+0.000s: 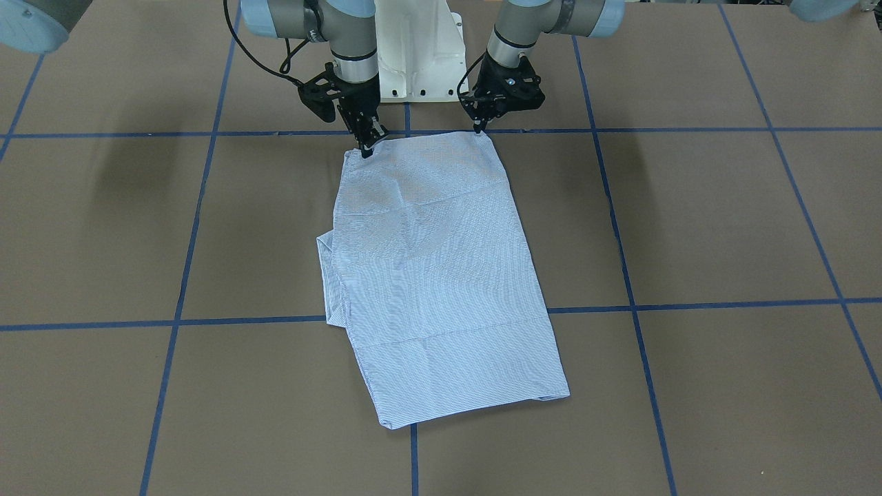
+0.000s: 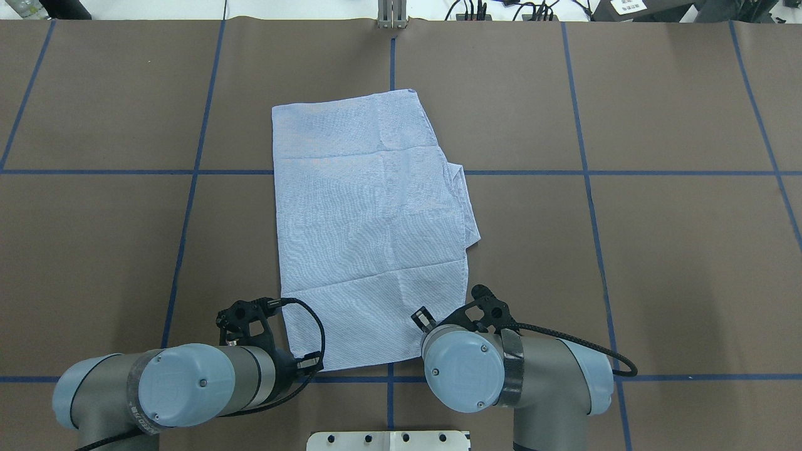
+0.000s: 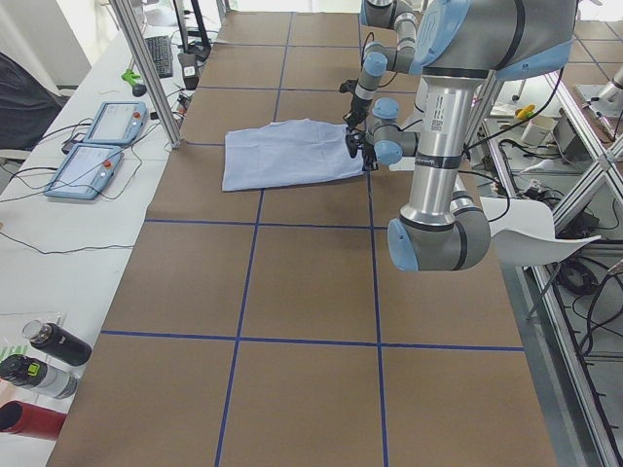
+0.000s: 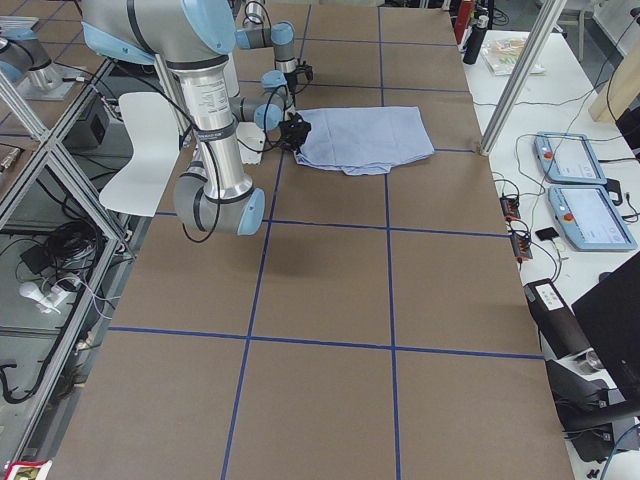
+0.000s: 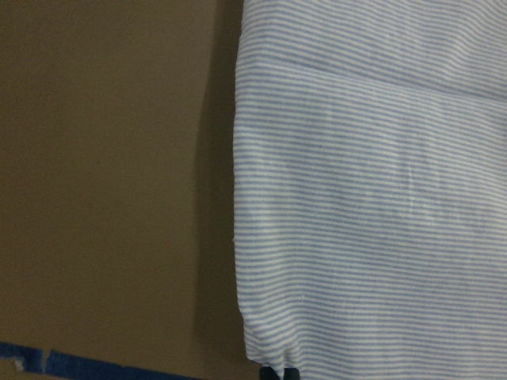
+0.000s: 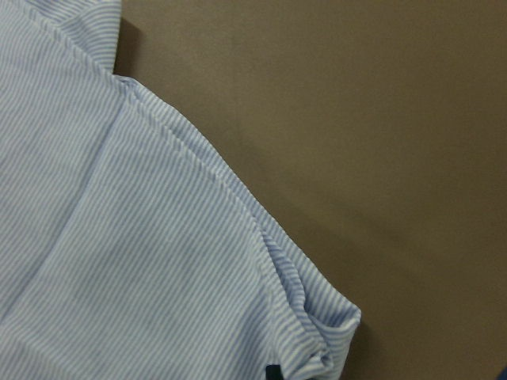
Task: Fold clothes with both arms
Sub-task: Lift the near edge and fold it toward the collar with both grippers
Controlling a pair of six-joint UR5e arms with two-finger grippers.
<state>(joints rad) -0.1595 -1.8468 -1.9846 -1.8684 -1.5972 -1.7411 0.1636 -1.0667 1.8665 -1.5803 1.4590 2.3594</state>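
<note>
Blue tape lines cross the brown table.

Open brown table lies wide on either side of the shirt and beyond its far hem, so there is room to pass on both flanks; the robot's side is crowded: the left gripper and right gripper stand at the shirt's two near corners, fingers seemingly pinched on the cloth; the left arm and right arm hang low just behind them, the white pedestal base between; an upright aluminium post stands at the table's far edge, in line with the shirt
</note>
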